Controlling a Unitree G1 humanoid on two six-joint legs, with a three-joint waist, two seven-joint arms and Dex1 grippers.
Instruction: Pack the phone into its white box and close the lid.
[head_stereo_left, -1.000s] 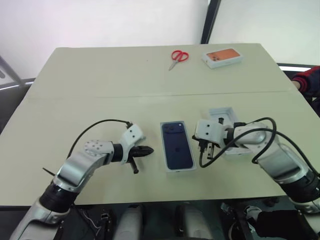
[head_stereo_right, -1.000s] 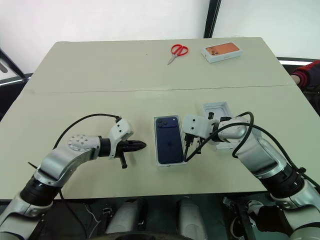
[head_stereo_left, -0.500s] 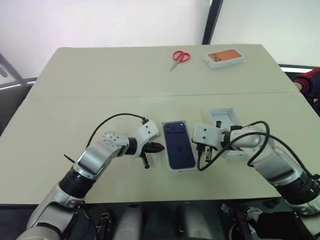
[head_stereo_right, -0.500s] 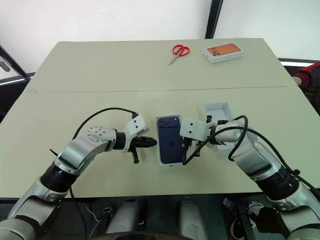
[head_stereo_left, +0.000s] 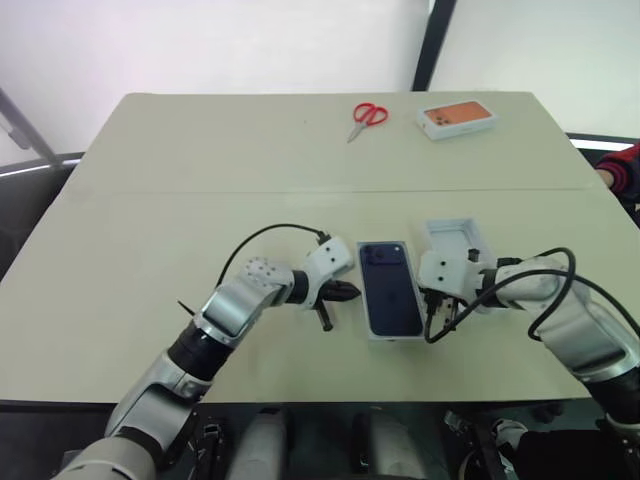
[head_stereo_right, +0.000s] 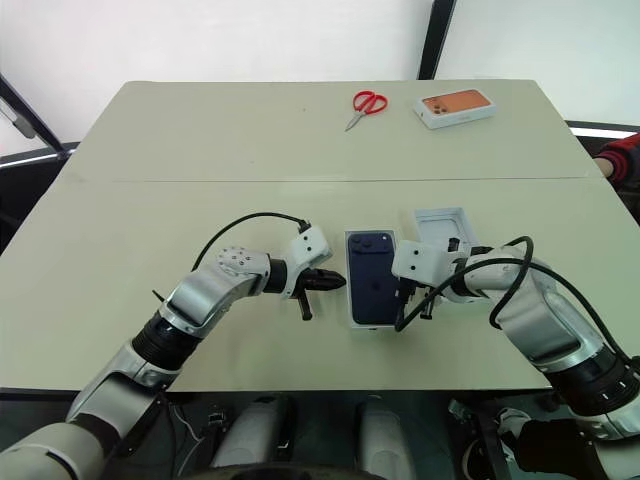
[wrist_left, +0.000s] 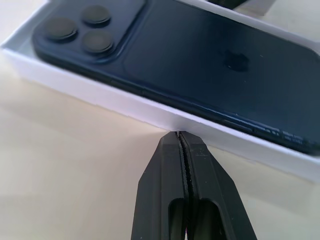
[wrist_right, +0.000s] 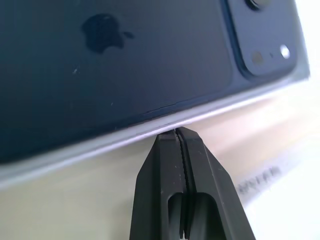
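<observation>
The open white box, with the dark blue phone lying back up in it, is in the middle of the table. The phone and the white box are in plain view. My left gripper (head_stereo_left: 352, 292) is shut, and its tip touches the box's white left side wall (wrist_left: 150, 112). My right gripper (head_stereo_left: 432, 303) is also shut, with its tip (wrist_right: 176, 132) against the box's right edge. Neither gripper holds anything.
The empty white lid lies hollow side up just right of the box with the phone, behind my right gripper. Red scissors (head_stereo_left: 368, 113) and a white box with an orange picture (head_stereo_left: 458, 117) lie at the far edge. A person's sleeve (head_stereo_left: 625, 170) shows at the right.
My left gripper has swept right up to the side of the box with the phone. The box with the phone has slid a little right towards the lid, and my right gripper has shifted right with it. The camera has shifted too.
</observation>
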